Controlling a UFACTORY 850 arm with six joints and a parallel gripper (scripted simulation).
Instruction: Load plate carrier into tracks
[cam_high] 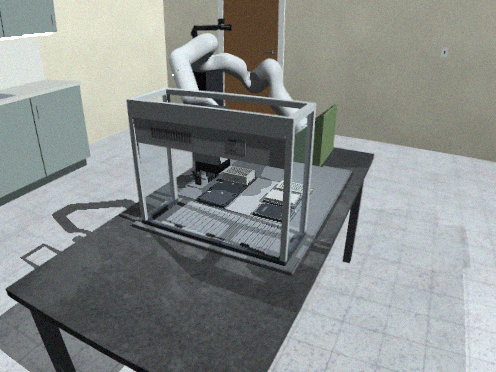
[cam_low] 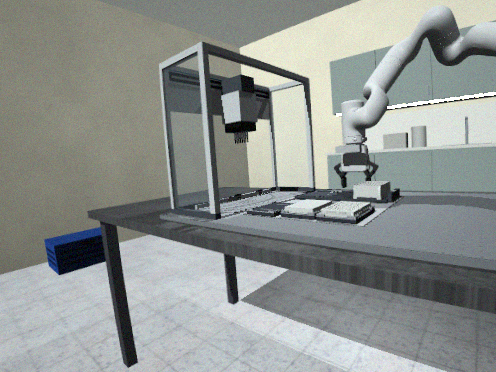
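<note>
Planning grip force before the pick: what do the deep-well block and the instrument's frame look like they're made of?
Deep-well block: looks like matte white moulded plastic, pale and without glare, though its detail is too coarse to be sure. Instrument frame: looks like grey painted or anodised metal, shown by straight square bars with a dull sheen, around what seem clear panels.

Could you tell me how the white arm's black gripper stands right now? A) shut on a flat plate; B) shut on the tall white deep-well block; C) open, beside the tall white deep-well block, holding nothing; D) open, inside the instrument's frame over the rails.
C: the black gripper hangs with its fingers spread, just beside the tall white deep-well block, with nothing between them.
</note>
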